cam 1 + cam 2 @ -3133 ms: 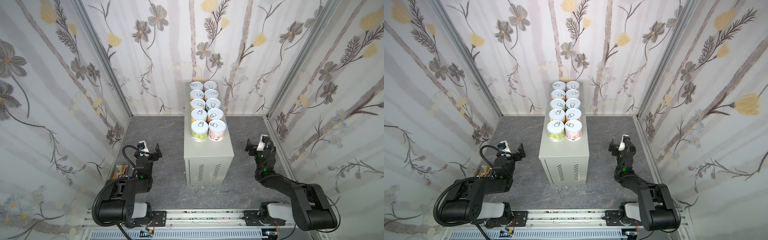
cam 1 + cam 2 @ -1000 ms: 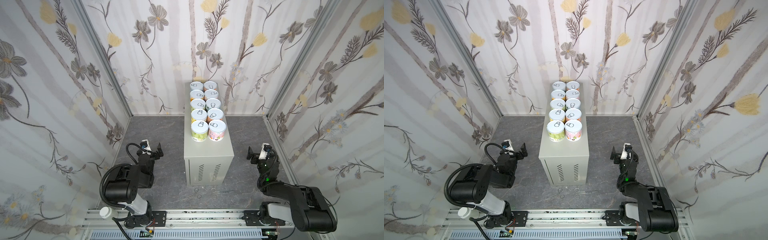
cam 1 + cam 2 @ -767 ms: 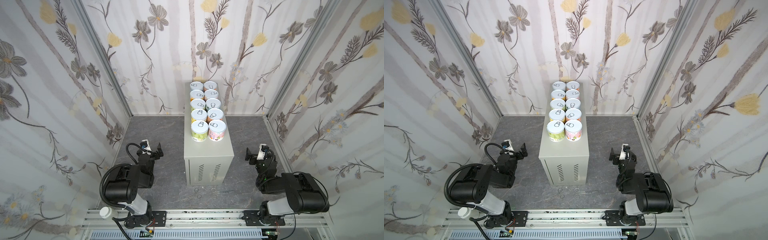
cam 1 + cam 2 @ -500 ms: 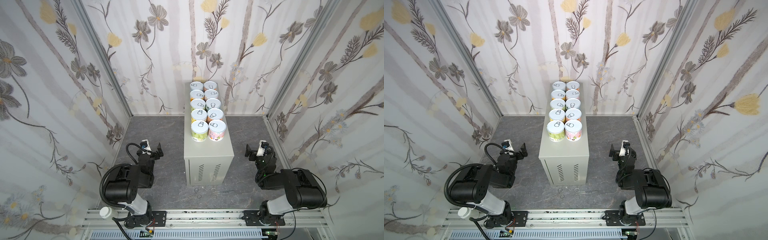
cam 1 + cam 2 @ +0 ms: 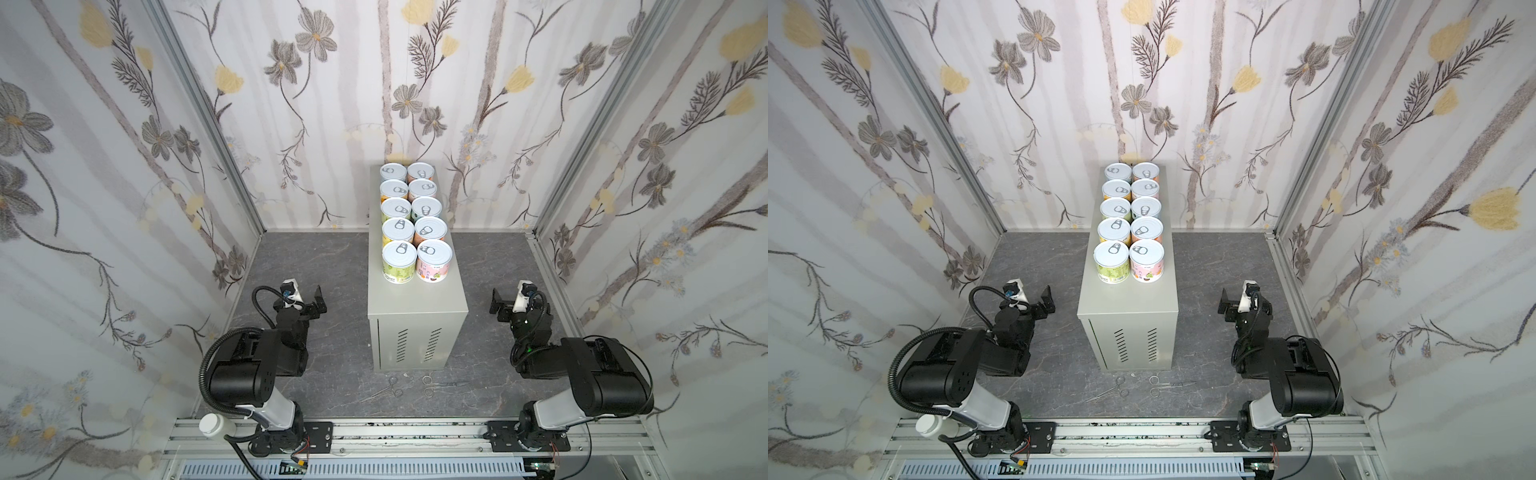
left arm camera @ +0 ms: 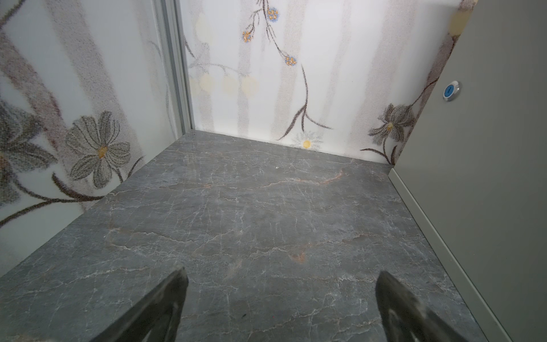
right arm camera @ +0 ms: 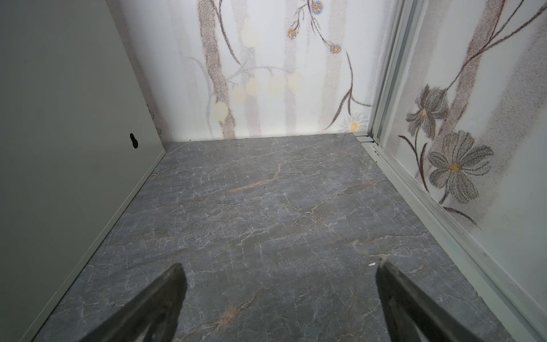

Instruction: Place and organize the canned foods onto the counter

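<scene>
The left gripper [image 5: 305, 293] hangs low over the dark marbled floor [image 5: 332, 266] with its jaws spread wide and nothing between them; the left wrist view shows only bare floor between its fingertips [image 6: 174, 284]. The right gripper [image 5: 511, 297] is likewise spread wide and empty, low over the floor. The counter [image 5: 417, 307] stands between the 2 grippers, near each but touching neither: to the right of the left gripper and to the left of the right one. All 10 canned foods [image 5: 415, 224] stand upright on the counter's top in 2 rows of 5, packed close together, above and ahead of both grippers. The nearest part of the top is bare. Behind the grippers, 2 pairs of scissors [image 5: 390, 390] lie on the floor just before the counter's vented front. A white-capped bottle [image 5: 214, 424] lies by the left arm's base.
</scene>
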Robot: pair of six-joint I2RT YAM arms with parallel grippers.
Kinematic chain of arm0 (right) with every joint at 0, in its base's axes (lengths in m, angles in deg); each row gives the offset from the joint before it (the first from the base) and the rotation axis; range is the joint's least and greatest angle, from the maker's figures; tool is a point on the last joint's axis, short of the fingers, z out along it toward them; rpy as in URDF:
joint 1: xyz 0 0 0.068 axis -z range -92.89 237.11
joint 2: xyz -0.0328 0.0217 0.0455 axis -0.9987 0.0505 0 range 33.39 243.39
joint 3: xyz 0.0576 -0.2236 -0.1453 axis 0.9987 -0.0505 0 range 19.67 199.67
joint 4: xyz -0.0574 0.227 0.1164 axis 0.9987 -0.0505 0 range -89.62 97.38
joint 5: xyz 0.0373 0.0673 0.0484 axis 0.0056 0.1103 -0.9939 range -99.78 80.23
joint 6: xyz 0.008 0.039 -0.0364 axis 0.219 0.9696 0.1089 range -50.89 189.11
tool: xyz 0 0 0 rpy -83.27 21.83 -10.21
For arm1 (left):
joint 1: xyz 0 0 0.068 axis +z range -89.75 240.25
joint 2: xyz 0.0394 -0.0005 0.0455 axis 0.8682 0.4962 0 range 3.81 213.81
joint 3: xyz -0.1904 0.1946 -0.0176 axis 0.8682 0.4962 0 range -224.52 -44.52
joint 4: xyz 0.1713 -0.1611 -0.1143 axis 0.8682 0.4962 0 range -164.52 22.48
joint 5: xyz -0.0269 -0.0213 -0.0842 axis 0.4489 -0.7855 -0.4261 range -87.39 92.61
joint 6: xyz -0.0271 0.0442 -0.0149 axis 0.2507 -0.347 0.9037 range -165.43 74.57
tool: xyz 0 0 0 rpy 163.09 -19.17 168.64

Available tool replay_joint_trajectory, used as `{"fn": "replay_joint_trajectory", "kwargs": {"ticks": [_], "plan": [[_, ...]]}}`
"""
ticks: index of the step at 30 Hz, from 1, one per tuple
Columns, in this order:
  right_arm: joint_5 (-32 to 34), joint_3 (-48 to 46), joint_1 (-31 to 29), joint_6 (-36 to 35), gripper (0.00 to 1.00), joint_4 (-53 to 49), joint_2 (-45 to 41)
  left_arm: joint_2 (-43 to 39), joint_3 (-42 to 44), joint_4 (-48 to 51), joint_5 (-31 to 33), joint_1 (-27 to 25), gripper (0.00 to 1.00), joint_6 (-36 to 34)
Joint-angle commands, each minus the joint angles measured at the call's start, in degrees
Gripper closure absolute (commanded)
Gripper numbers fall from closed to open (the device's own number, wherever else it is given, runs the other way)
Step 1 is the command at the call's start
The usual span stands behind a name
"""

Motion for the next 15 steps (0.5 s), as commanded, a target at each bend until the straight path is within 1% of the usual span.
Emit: {"fn": "replay_joint_trajectory", "kwargs": {"ticks": [1,15], "plan": [[0.13,0.10,-0.03,-0.13,0.00,1.41,0.03,-0.09,-0.31,-0.72,0.19,-0.05,0.00,0.01],[0.21,0.13,-0.03,-0.13,0.00,1.21,0.02,-0.09,-0.24,-0.72,0.19,0.00,0.00,0.06]]}}
